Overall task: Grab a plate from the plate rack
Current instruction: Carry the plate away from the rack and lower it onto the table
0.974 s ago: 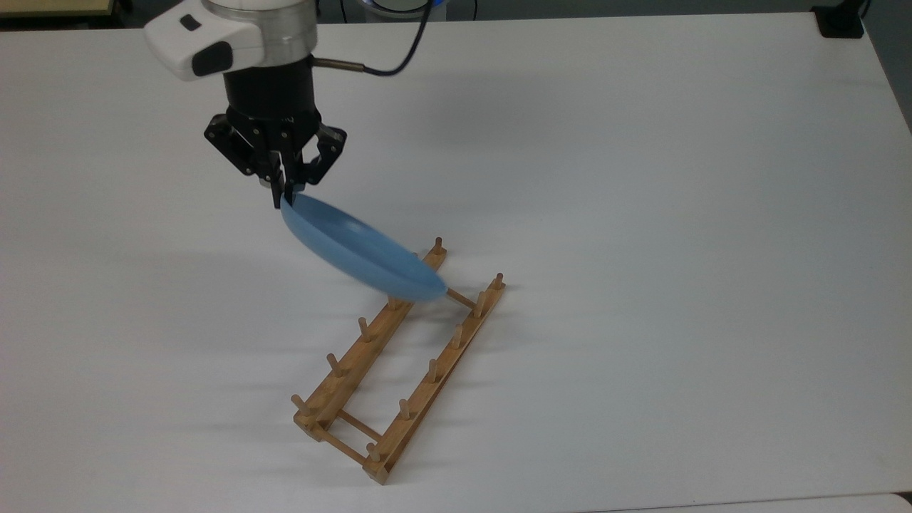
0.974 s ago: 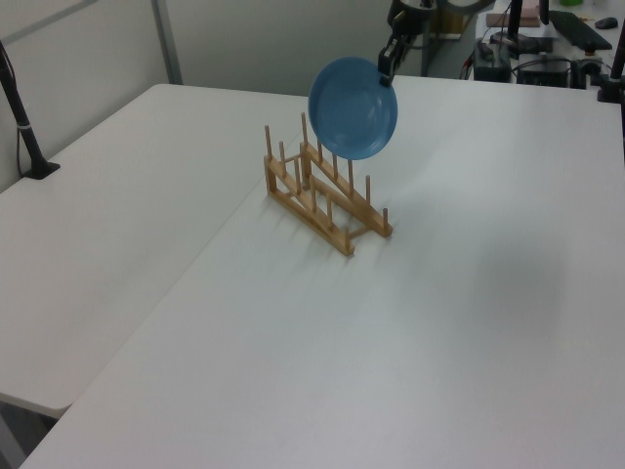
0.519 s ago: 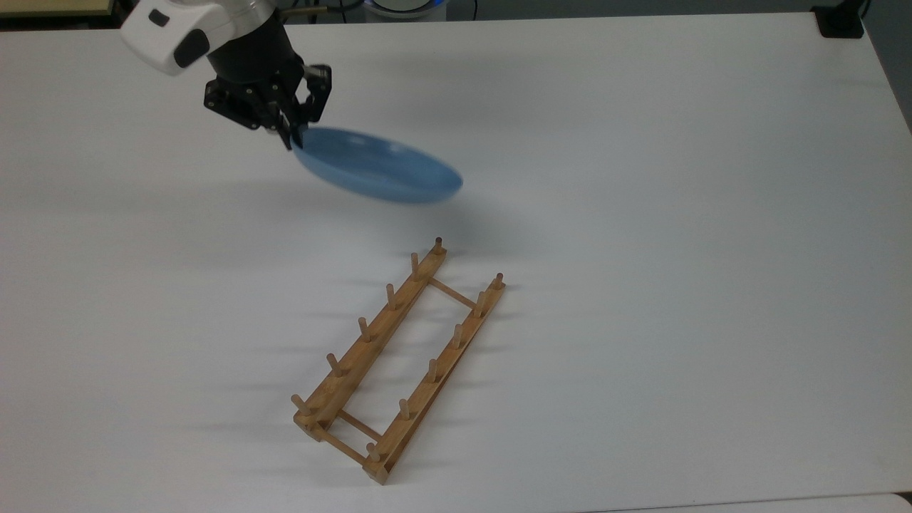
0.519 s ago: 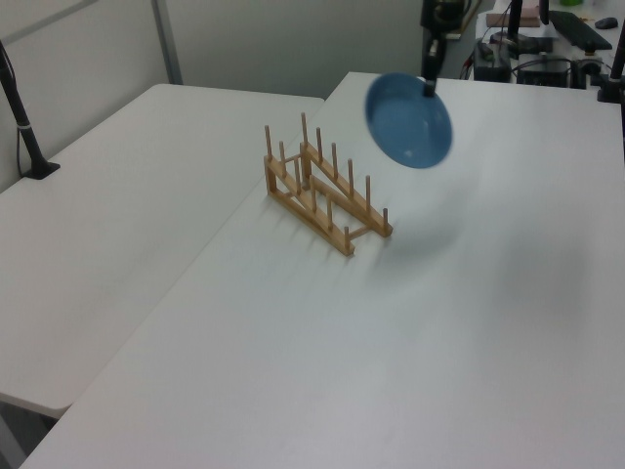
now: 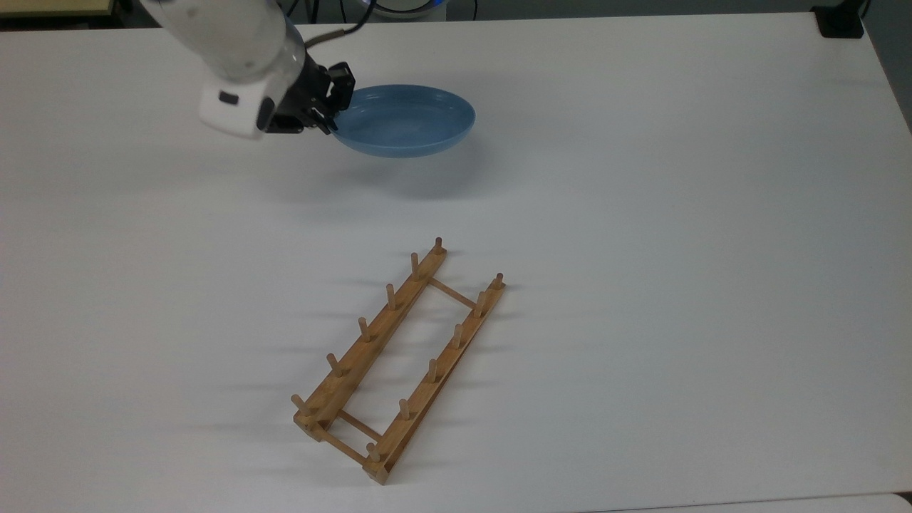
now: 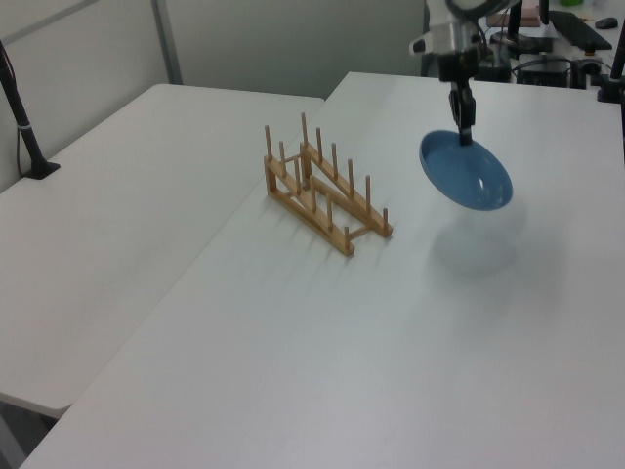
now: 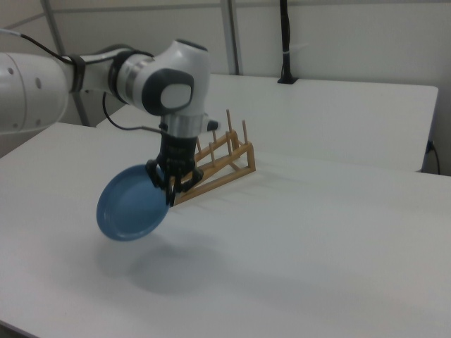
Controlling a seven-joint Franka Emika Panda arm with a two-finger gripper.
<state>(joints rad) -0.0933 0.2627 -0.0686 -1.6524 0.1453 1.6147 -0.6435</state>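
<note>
A white robot arm [image 7: 151, 77] holds a light blue plate [image 5: 406, 120] in the air above a white bench [image 5: 641, 214]. The gripper [image 5: 332, 114] is closed on the plate's rim, pinching it at one edge so the rest of the plate hangs free.

In the top view the plate sits toward the far side of the bench, left of centre, with its hollow side facing up and the gripper at the plate's left edge. A soft shadow lies on the bench just below it. In the left view the gripper [image 6: 465, 137] points straight down and grips the plate [image 6: 469, 174] at its top edge; the plate tilts, with its hollow side showing, above its shadow on the bench. In the right view the plate [image 7: 132, 204] hangs below and to the left of the gripper [image 7: 171, 189], tilted, clear of the bench.

The wooden rack [image 5: 399, 363] stands on the bench well apart from the plate. In the top view it lies nearer the camera than the plate, set on a diagonal, with two long rails and upright pegs along each. No plate is in it. In the left view the rack [image 6: 322, 191] is to the left of the plate; in the right view the rack [image 7: 222, 165] is behind the gripper.

A black cable [image 5: 335, 32] runs from the arm's wrist toward the far edge of the top view.
</note>
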